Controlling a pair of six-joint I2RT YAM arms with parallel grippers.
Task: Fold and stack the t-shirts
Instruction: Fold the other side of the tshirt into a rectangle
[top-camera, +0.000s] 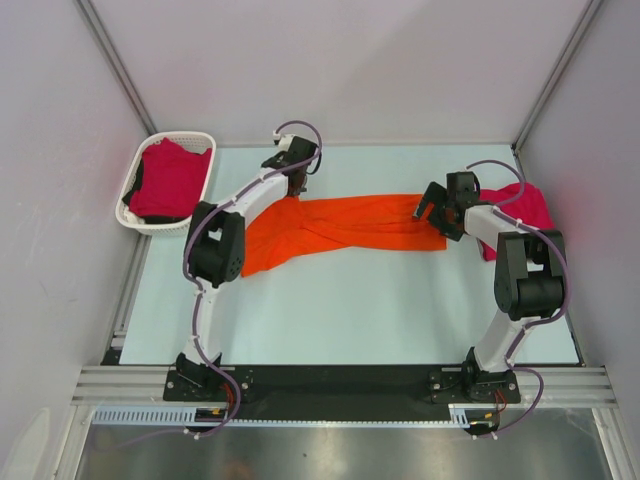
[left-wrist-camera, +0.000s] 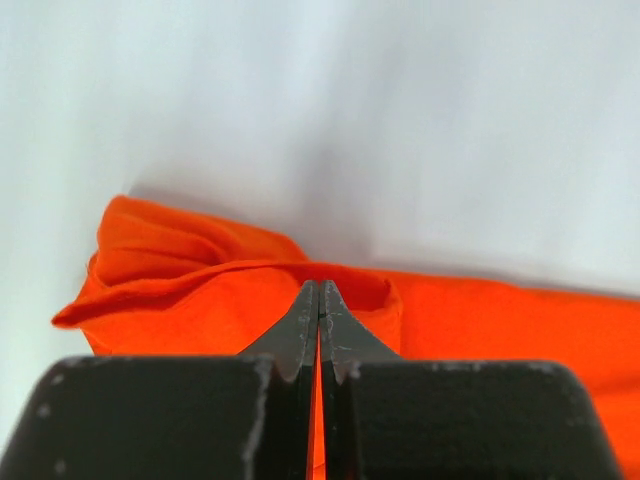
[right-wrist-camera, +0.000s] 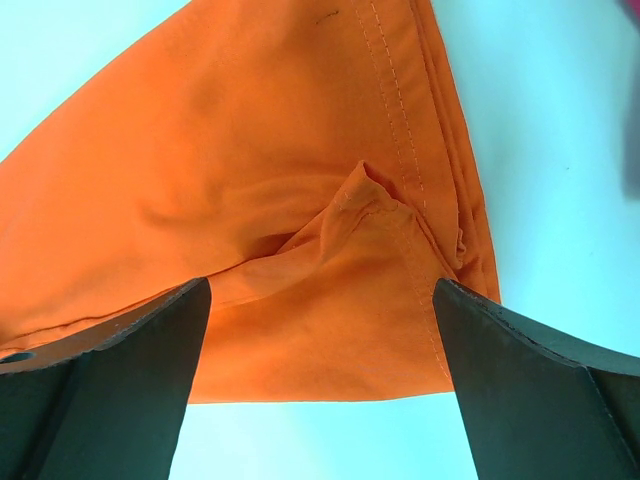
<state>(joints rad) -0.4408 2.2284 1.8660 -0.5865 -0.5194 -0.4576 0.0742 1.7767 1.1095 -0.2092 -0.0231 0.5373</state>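
The bright orange t-shirt (top-camera: 340, 228) lies twisted in a long band across the middle of the table. My left gripper (top-camera: 293, 192) is shut on a fold of it at its upper left end; in the left wrist view the closed tips (left-wrist-camera: 319, 290) pinch the orange cloth (left-wrist-camera: 200, 290). My right gripper (top-camera: 428, 212) is open above the shirt's right end; the right wrist view shows its hem corner (right-wrist-camera: 330, 250) between the spread fingers (right-wrist-camera: 120, 350). A crimson-pink t-shirt (top-camera: 528, 212) lies at the right edge, partly behind the right arm. Another crimson-pink shirt (top-camera: 168, 178) is in the basket.
A white lattice basket (top-camera: 132, 212) stands at the table's back left corner. Enclosure walls close in the back and sides. The black base rail (top-camera: 340, 380) runs along the near edge.
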